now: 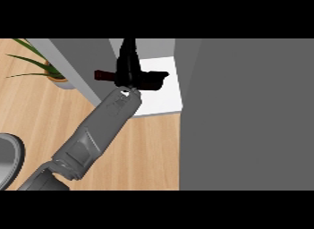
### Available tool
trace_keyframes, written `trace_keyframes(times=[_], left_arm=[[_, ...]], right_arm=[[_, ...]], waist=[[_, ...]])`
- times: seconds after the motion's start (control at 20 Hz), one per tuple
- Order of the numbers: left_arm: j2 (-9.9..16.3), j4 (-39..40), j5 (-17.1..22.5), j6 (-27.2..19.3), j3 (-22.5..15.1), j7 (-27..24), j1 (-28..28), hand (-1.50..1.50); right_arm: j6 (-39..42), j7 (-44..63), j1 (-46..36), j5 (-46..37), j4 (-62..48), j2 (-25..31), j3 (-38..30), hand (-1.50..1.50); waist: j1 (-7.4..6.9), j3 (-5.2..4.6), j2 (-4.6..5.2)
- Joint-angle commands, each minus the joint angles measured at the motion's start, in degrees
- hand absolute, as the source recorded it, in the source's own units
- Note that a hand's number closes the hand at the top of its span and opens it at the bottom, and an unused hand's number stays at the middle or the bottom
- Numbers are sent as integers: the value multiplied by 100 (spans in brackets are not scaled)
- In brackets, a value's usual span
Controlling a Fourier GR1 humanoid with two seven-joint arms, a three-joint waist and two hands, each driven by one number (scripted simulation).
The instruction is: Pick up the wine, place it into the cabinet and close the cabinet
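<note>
Currently: cabinet [252,112] fills worktop's right side, grey door face toward me, white interior floor [160,96] exposed at its left edge, so opening ready for loading. Worktop [139,152] bare wood along near edge, except round silver-grey object at left corner. My left forearm [96,134] extends diagonally from lower left to reach opening. My left hand [127,67] curled round wine [105,76], bottle lying crosswise over white floor, dark red end protruding left. Judgement: bottle at cabinet mouth, not yet released; door still open. Potted plant [50,71] at far left corner, apart from action. Right hand not visible.

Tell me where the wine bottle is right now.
Head view, upper centre: the wine bottle lies sideways in the hand, over the cabinet's white shelf.
</note>
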State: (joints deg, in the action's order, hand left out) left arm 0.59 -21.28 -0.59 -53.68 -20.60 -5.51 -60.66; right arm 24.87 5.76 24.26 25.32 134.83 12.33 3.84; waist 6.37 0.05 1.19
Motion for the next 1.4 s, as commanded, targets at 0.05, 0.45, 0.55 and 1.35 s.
trace_keyframes(times=[0.05,0.45,0.55,1.35], left_arm=[[-56,-242,504,-196,166,-607,441,-150],[-59,-952,1482,-28,438,-1521,798,-150],[-60,-1337,1807,57,291,-1557,807,-150],[-28,-3453,2097,552,-761,-1505,2133,-150]], right_arm=[[-91,244,371,393,699,95,-148,-150],[-435,405,250,197,829,0,62,-150],[-343,384,438,74,859,-42,352,-150],[-913,546,689,-407,1493,-116,650,-150]], waist=[[-39,-20,2],[-269,-17,-57],[-284,-15,-85],[-617,-10,-185]])
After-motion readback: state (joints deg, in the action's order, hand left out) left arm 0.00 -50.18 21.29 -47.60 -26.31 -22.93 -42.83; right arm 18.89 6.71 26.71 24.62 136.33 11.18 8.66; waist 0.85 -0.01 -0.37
